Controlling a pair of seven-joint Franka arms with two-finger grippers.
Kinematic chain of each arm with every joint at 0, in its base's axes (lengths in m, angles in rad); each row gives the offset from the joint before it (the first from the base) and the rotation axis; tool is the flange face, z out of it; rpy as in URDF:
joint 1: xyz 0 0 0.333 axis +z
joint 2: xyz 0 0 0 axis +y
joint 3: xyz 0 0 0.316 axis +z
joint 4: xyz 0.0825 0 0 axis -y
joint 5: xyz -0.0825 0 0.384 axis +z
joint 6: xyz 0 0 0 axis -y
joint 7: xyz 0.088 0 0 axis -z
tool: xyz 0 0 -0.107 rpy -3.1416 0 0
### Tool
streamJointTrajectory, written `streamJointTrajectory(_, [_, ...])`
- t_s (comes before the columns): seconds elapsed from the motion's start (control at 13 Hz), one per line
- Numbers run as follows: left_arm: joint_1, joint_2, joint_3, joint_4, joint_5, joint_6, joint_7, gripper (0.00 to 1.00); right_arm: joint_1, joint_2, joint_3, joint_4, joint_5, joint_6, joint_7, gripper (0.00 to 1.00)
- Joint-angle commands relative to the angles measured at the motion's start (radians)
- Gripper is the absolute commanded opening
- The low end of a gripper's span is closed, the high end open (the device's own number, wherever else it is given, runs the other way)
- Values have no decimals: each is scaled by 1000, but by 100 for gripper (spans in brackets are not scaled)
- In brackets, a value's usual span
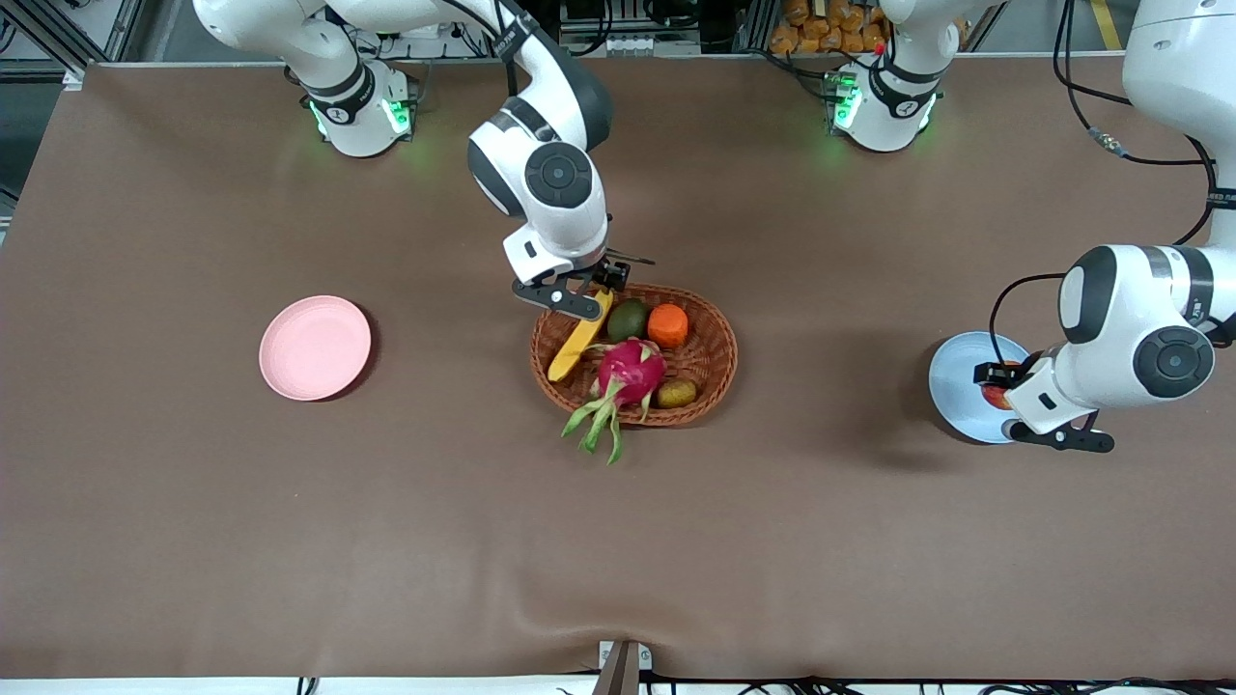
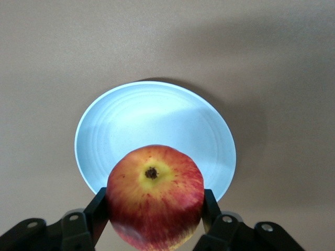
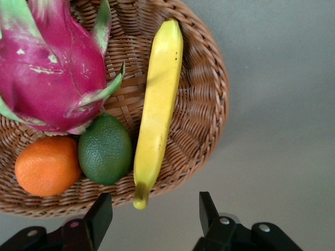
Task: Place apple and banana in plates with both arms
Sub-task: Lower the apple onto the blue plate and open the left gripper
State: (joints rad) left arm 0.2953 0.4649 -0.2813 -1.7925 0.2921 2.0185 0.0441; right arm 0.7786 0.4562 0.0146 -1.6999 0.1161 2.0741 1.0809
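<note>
My left gripper (image 2: 155, 209) is shut on the red-and-yellow apple (image 2: 155, 201), one finger on each side of it, holding it over the light blue plate (image 2: 157, 117). In the front view that plate (image 1: 954, 384) lies toward the left arm's end of the table. The yellow banana (image 3: 157, 107) lies in the wicker basket (image 3: 207, 112), its stem end poking over the rim. My right gripper (image 3: 156, 215) hangs open just above that stem end, touching nothing. The pale pink plate (image 1: 315, 347) sits bare toward the right arm's end.
The basket (image 1: 716, 359) at mid-table also holds a magenta dragon fruit (image 1: 630, 373), an orange fruit (image 1: 667, 325), a dark green fruit (image 1: 627, 319) and a small brown fruit (image 1: 677, 393). Brown cloth covers the table.
</note>
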Motion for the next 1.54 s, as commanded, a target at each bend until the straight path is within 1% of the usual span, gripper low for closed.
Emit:
streamJointTrajectory(0.0, [25, -20, -12, -51, 28, 52, 20, 43, 34, 36, -11, 14, 23, 30, 33, 65])
streamJointTrajectory(0.08, [41, -18, -13, -68, 39, 75, 25, 44, 36, 48, -11, 14, 25, 40, 39, 62])
streamJointTrajectory(0.23, [51, -20, -13, -96, 44, 130, 60, 45, 54, 73, -11, 14, 25, 64, 66, 60])
streamJointTrajectory(0.31, [64, -18, -13, -97, 44, 143, 89, 46, 57, 85, -11, 13, 25, 86, 79, 57])
streamJointTrajectory(0.46, [74, -9, -13, -99, 44, 155, 100, 47, 65, 96, -11, 13, 25, 90, 83, 54])
streamJointTrajectory(0.62, [82, 11, -13, -113, 44, 180, 109, 57, 70, 107, -11, 13, 25, 89, 83, 49])
streamJointTrajectory(0.77, [85, 21, -13, -125, 42, 183, 109, 58, 64, 105, -11, 14, 25, 83, 83, 45])
streamJointTrajectory(0.85, [85, 21, -13, -133, 42, 187, 109, 62, 62, 104, -11, 14, 25, 81, 85, 42])
streamJointTrajectory(0.92, [84, 23, -13, -133, 42, 190, 109, 76, 61, 104, -11, 14, 25, 81, 83, 38])
streamJointTrajectory(1.0, [85, 23, -13, -133, 42, 190, 108, 100, 59, 104, -11, 14, 25, 80, 83, 35])
streamJointTrajectory(1.38, [82, 31, -15, -128, 42, 187, 105, 100, 59, 105, -11, 14, 25, 80, 85, 20])
streamJointTrajectory(1.46, [78, 28, -15, -123, 42, 180, 94, 100, 60, 107, -11, 14, 25, 81, 85, 18])
